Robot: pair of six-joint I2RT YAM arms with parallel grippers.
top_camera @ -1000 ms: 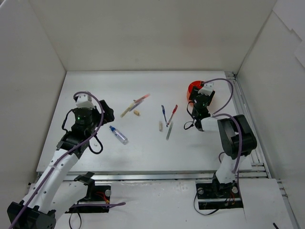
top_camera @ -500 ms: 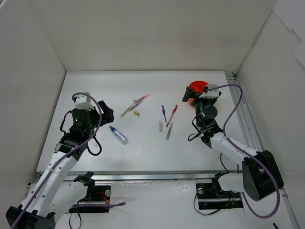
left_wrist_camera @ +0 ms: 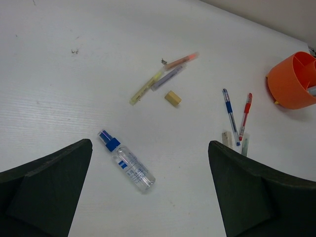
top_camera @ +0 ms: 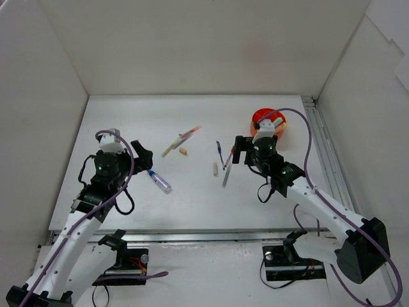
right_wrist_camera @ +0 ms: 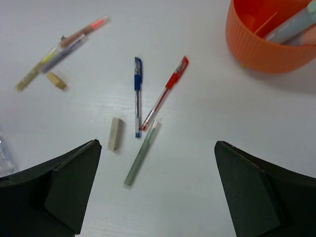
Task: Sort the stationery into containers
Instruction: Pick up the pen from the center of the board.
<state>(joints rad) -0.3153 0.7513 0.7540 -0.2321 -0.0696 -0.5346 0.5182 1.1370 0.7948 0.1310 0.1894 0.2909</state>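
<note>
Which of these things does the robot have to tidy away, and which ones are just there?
For the job:
orange pot, blue pen, red pen, pale green stick, pale stub, tan stub, blue-capped clear tube, bunch of highlighters.

Just there:
white table, metal rail, white walls.

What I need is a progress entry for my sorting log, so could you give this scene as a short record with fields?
container: orange pot, far right, holding at least one slim item
loose by right arm: blue pen, red pen, pale green highlighter, beige stub
loose mid-table: highlighter cluster, small beige stub
loose by left arm: blue-capped tube
left tool: open, empty
right tool: open, empty, above the pens
</note>
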